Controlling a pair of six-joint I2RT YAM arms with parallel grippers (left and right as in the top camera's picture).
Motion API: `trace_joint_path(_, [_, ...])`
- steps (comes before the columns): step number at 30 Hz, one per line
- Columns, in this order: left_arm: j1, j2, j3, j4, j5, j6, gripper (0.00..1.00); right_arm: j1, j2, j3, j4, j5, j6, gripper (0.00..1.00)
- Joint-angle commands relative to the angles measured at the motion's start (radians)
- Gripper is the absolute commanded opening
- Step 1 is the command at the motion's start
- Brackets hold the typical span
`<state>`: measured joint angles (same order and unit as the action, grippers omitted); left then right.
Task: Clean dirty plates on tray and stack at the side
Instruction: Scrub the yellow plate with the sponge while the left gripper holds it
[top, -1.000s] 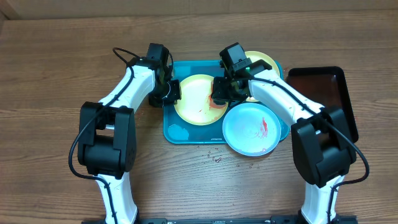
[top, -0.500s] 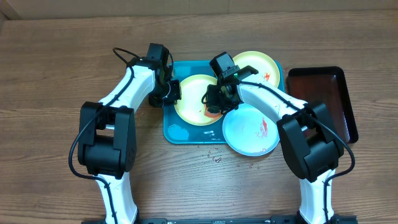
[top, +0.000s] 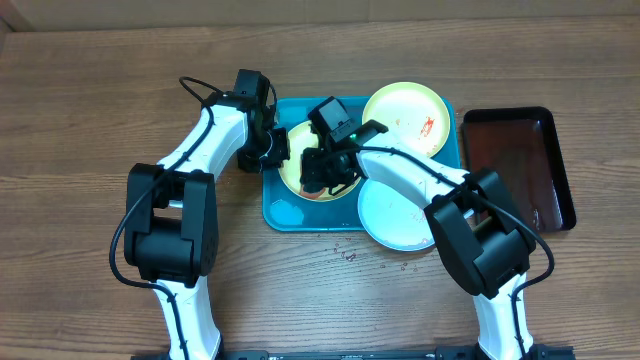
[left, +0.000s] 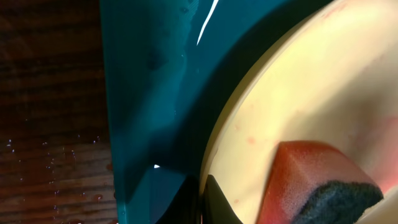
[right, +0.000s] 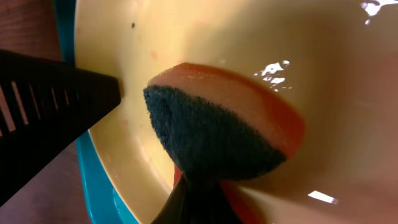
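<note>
Plate count is three: yellow-green plate and middle plate, mostly hidden overhead by the right gripper, lie on the teal tray, pale blue plate overhangs it, and only wrist views show that gripper clenching the sponge and the left gripper pinching the middle plate's rim.

I am looking down on a brown wood-grain table, and a pale strip is running along its far edge.

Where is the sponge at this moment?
The sponge is gripped in the right tool and pressed onto the middle plate. That plate lies at the left end of the tray in the overhead view.
</note>
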<state>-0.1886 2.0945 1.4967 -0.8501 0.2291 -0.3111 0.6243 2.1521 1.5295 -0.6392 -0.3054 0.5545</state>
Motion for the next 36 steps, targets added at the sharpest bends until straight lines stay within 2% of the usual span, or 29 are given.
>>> trace_joint_path(1, [-0.002, -0.017, 0.004, -0.003, 0.035, 0.019, 0.04, -0.044, 0.022, -0.003, 0.013, 0.038, 0.018, 0.04])
trace_joint_path(9, [-0.002, -0.017, 0.004, -0.006, 0.034, 0.020, 0.04, -0.170, 0.022, 0.009, 0.045, 0.116, -0.039, 0.04])
trace_joint_path(14, [-0.002, -0.017, 0.004, -0.006, 0.034, 0.020, 0.04, -0.187, 0.022, 0.010, 0.022, 0.133, -0.058, 0.04])
trace_joint_path(22, [-0.002, -0.017, 0.004, -0.005, 0.034, 0.027, 0.04, -0.119, 0.022, 0.010, 0.071, 0.123, -0.056, 0.04])
trace_joint_path(30, [-0.002, -0.017, 0.004, -0.005, 0.031, 0.028, 0.04, -0.039, 0.040, 0.010, 0.145, 0.051, 0.034, 0.04])
trace_joint_path(36, [-0.002, -0.017, 0.004, -0.005, 0.031, 0.028, 0.04, -0.027, 0.044, 0.010, 0.091, -0.014, 0.048, 0.04])
